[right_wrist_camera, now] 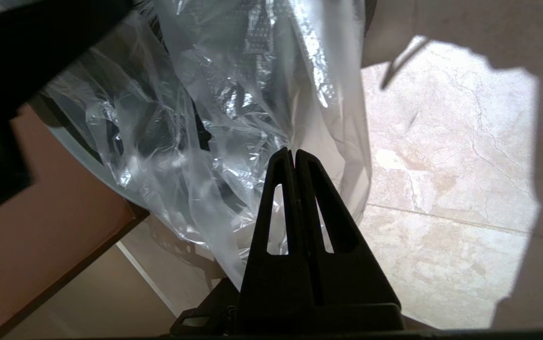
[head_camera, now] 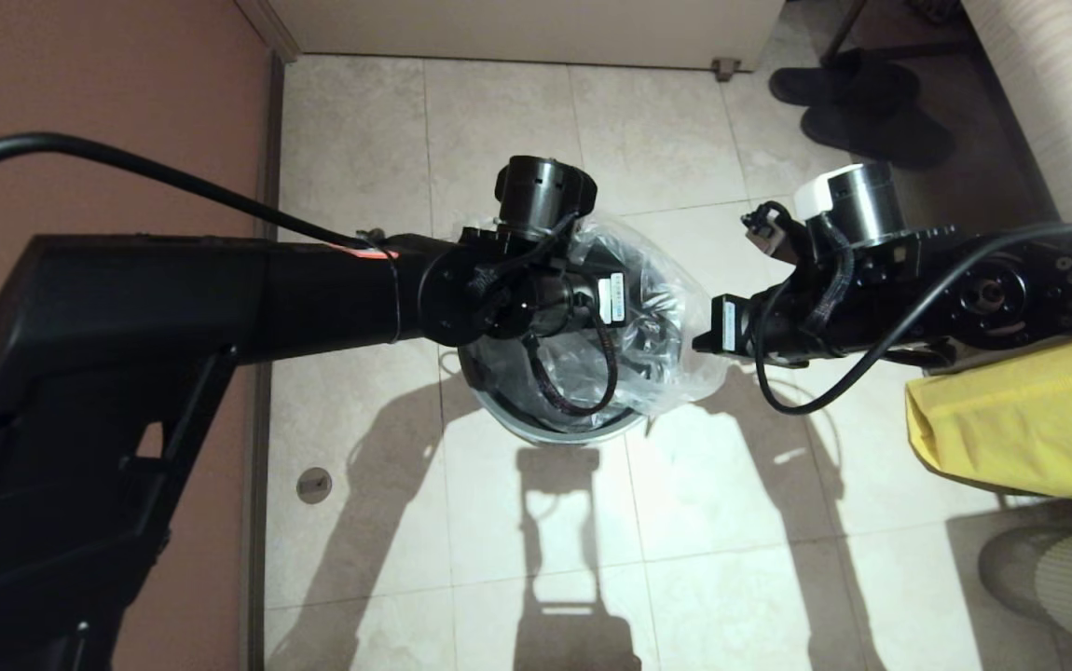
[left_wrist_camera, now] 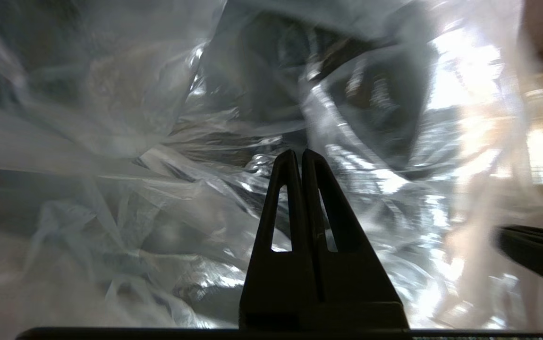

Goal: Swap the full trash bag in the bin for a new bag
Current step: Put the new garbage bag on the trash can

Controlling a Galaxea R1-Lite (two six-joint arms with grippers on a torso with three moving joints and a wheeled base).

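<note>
Fig.: Both your grippers working the new bag [head_camera: 657, 317] over the bin [head_camera: 559, 431].
L gripper [left_wrist_camera: 301, 153] is reaching inside w/ fingers clenched together; R gripper [right_wrist_camera: 294, 152] is pinching the bag's edge just outside the rim.

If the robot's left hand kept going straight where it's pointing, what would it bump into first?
The left hand, shut, points into the crinkly clear bag, so it would push into more plastic first. Something dark shows behind the folds, maybe the bin inside, but how far back is hard to tell.
</note>
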